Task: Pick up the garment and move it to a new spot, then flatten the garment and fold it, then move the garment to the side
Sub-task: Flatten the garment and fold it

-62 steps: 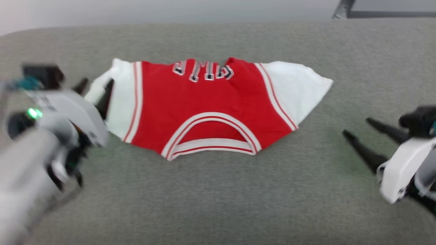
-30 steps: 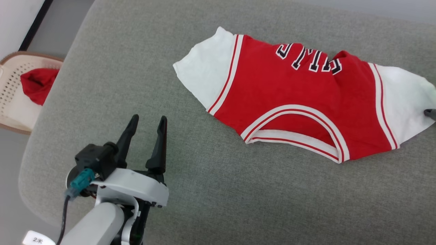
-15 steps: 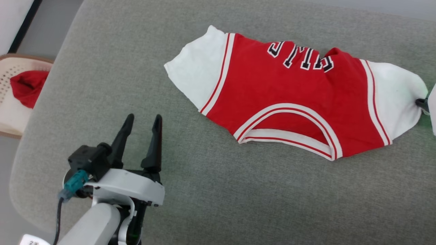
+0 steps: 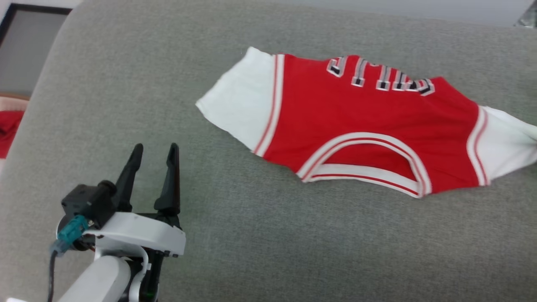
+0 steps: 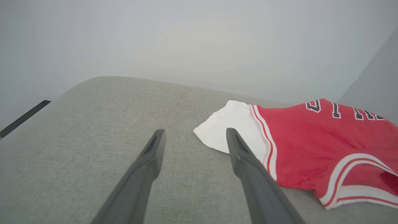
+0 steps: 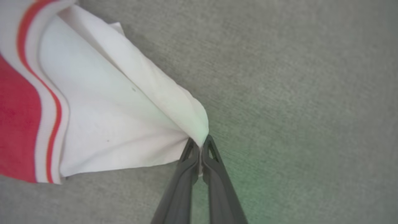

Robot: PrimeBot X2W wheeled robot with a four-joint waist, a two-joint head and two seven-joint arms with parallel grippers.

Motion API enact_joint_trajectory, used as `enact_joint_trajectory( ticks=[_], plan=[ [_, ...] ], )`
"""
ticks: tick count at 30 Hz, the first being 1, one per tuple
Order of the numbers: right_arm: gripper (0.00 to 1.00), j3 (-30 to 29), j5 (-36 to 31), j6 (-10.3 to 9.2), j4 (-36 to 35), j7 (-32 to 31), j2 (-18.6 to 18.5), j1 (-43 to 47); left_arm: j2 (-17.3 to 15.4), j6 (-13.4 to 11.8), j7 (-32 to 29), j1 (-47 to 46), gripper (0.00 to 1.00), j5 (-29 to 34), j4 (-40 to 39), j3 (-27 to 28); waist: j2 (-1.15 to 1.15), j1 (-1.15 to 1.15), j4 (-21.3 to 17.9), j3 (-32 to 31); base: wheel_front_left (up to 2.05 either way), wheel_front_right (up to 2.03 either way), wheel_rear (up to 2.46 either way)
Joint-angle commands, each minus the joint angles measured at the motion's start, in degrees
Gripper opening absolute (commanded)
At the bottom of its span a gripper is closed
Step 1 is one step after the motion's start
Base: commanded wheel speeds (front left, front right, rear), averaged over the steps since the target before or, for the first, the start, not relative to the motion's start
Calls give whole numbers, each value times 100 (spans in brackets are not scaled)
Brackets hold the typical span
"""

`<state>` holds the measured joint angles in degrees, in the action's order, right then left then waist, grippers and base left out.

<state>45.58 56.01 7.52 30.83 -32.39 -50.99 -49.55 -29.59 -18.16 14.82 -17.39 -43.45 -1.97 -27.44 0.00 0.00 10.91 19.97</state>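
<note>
The garment point(image 4: 361, 121), a red jersey with white sleeves and striped trim, lies folded on the grey table, collar toward me and the black lettering along its far edge. My right gripper point(image 6: 200, 144) is shut on the tip of the garment's white right sleeve point(image 6: 124, 118), which bunches into the closed fingers. That sleeve point(image 4: 509, 147) runs off the head view's right edge. My left gripper point(image 4: 153, 153) stands open at the lower left, apart from the garment's left sleeve point(image 4: 239, 105). In the left wrist view, that gripper point(image 5: 194, 137) points at bare table beside the garment point(image 5: 317, 140).
The grey fabric table point(image 4: 268, 243) has a rounded corner at the left. Beyond its left edge a red cloth point(image 4: 7, 130) lies in a pale basket. A dark-framed panel point(image 4: 25, 42) stands at the far left.
My right gripper has shut on the tip of the right sleeve and drawn it taut to the right. The head camera has shifted. My left gripper has stayed open.
</note>
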Motion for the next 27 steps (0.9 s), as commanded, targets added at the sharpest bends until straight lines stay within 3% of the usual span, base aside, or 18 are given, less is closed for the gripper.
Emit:
enact_joint_trajectory(
  ticks=[1, 7, 12, 14, 15, 22, 27],
  plan=[
    [0, -59, 51, -6, 36, 42, -117, 146, -52, -28, -10, 38, 100, -17, -46, 21, 0, 0, -79, -35, 0, 0, 0],
    [0, -290, 189, -6, 139, 222, -370, 408, -176, -98, -108, 86, 100, 10, -184, 41, 0, 0, -168, -71, 0, 0, 0],
    [0, -393, 118, -6, 251, 369, -261, 515, -279, -145, -201, 118, 100, 10, -248, 47, 0, 0, -276, -156, 0, 0, 0],
    [45, -456, 73, -6, 321, 537, -153, 495, -337, -145, -257, 105, 100, 14, -277, 43, 0, 0, -331, -201, 0, 0, 0],
    [100, -487, 56, -6, 346, 623, -90, 491, -363, -143, -298, 94, 100, 13, -288, 40, 0, 0, -359, -228, 0, 0, 0],
    [100, -922, -222, -6, 374, 1652, 15, 584, -812, -51, -670, -144, 100, 53, -430, 111, 0, 0, -617, -390, 0, 0, 0],
    [100, -1217, -569, -6, -113, 2790, 235, 879, -1194, 193, -1121, -535, 100, -95, -427, 218, 0, 0, -918, -431, 0, 0, 0]
  ],
)
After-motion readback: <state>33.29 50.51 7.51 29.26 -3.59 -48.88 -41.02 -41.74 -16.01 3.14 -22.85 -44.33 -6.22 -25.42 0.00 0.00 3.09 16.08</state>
